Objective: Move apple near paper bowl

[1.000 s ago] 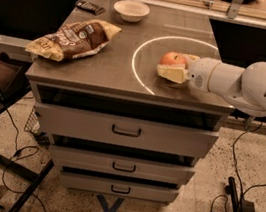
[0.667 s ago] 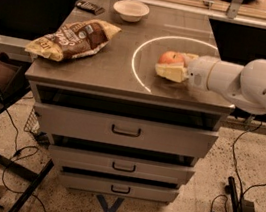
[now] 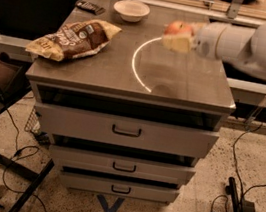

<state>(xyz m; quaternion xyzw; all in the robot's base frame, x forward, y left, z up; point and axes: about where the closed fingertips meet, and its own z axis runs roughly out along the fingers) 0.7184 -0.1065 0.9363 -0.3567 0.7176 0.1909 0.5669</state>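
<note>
Above the table point(image 3: 104, 67), right of the paper bowl point(image 3: 131, 10), gripper point(image 3: 176, 36) fingers point(image 3: 178, 43) clamp the apple point(image 3: 174, 27) between them.

- The claw point(image 3: 177, 38), pale cream on a white arm point(image 3: 264, 46), grips the orange-red apple point(image 3: 174, 27) above the table's right half.
- The paper bowl point(image 3: 131, 10) is plain white.
- The table point(image 3: 99, 67) is grey-brown with a thin white arc point(image 3: 134, 60).
- The chip bag point(image 3: 74, 39) is brown and yellow.
</note>
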